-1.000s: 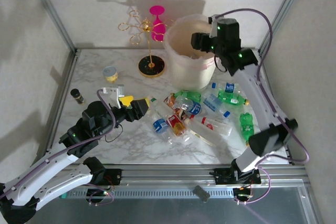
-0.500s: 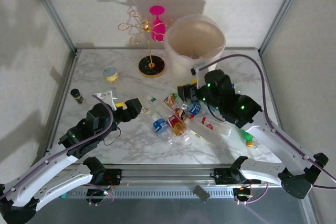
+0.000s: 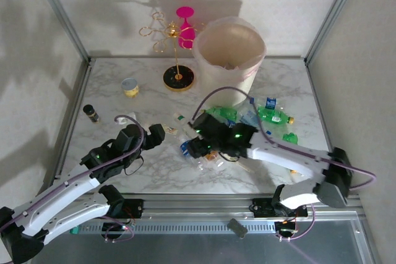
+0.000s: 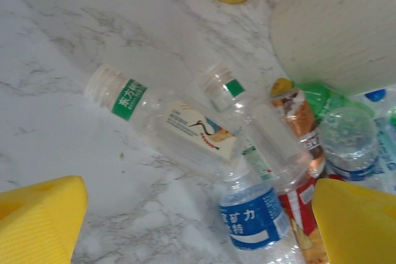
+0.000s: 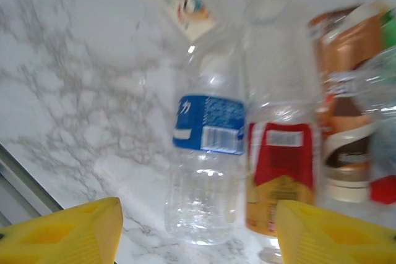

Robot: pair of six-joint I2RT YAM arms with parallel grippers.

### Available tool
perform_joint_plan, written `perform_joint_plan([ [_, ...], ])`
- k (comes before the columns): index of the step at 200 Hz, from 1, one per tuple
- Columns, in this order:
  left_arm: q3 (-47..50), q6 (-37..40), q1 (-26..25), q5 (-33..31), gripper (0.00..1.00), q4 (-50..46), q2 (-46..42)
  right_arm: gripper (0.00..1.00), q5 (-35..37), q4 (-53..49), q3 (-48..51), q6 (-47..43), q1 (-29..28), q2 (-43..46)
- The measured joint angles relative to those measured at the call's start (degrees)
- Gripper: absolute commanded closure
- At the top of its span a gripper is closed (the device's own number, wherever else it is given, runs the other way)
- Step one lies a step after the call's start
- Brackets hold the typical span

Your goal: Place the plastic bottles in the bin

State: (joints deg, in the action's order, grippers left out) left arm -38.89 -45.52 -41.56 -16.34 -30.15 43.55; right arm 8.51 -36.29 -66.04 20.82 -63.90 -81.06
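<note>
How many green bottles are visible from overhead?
3. One green bottle lies just before the bin; a second green bottle right of it; a third green bottle nearer, toward the right edge. More may be hidden under the pile.

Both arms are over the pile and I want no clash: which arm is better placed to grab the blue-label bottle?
Right, probably. The right tool stands open over the blue-label bottle, centred beneath it. Under the left tool that bottle sits off-centre, with the white-label bottle nearer the middle.
</note>
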Motion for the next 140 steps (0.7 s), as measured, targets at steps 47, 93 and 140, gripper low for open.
perform_joint_plan([
  [47, 0.0, -0.2, 0.0, -1.1, 0.07, 0.0, -1.0, 0.32, -0.5, 1.4, -1.8, 4.7, -0.6, -12.5],
  [93, 0.0, -0.2, 0.0, -1.3, 0.07, 1.6, -1.1, 0.33, 1.0, 1.7, -4.5, 6.9, -1.4, -20.2],
  [140, 0.0, -0.2, 0.0, -1.3, 0.06, 1.6, -1.2, 0.33, 3.8, 2.0, -5.3, 7.4, -2.1, -22.9],
])
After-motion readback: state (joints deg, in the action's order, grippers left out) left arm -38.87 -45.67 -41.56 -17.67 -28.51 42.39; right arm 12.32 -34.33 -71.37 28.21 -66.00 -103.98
